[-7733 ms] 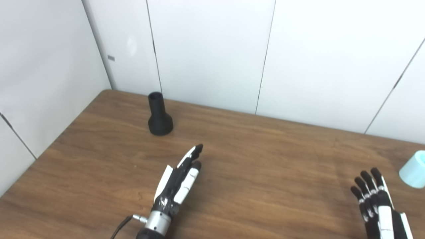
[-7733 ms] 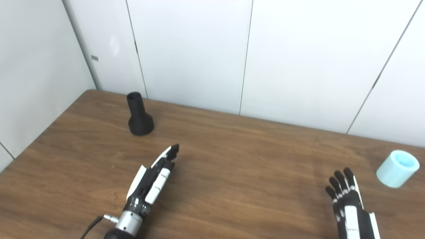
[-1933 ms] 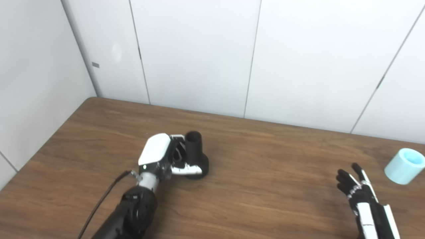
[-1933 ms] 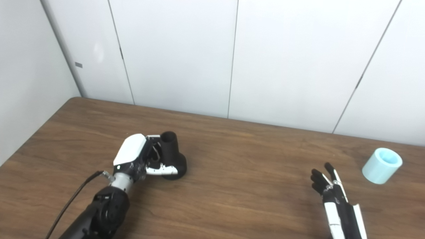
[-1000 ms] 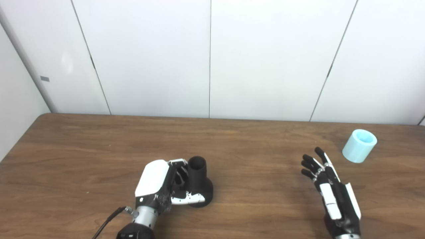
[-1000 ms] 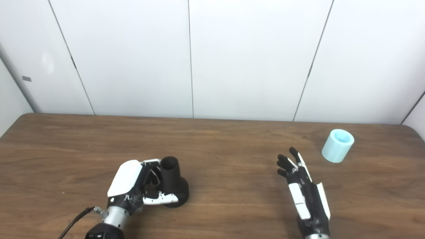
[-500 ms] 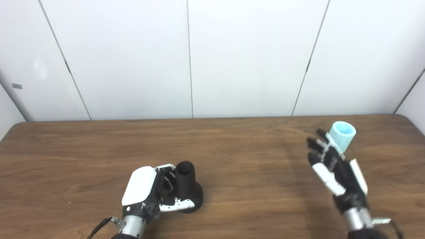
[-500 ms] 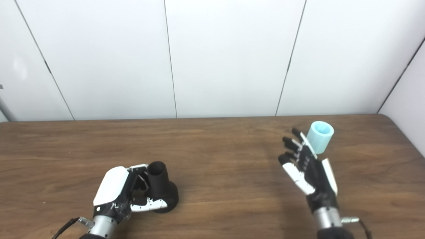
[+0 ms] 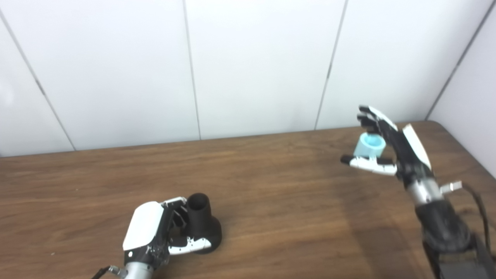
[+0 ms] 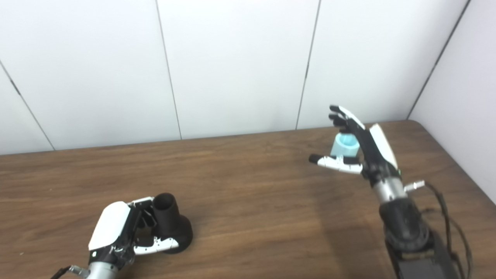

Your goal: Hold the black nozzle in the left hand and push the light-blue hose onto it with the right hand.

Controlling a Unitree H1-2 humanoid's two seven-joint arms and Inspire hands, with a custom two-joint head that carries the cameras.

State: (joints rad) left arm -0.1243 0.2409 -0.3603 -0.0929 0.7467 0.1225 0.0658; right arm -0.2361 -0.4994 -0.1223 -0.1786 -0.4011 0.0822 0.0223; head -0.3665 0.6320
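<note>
The black-and-white left hand [image 9: 155, 232] is curled around the neck of the matte black flared nozzle [image 9: 202, 224], which stands upright on the brown wooden table [image 9: 271, 201] with its open mouth up. The black-and-white right hand [image 10: 360, 149] is spread wide, fingers above and thumb below the short light-blue cylindrical hose [image 10: 344, 145], which sits between them at the table's far right; whether they touch it cannot be told. The right eye view shows more of the side wall [image 10: 461, 97].
</note>
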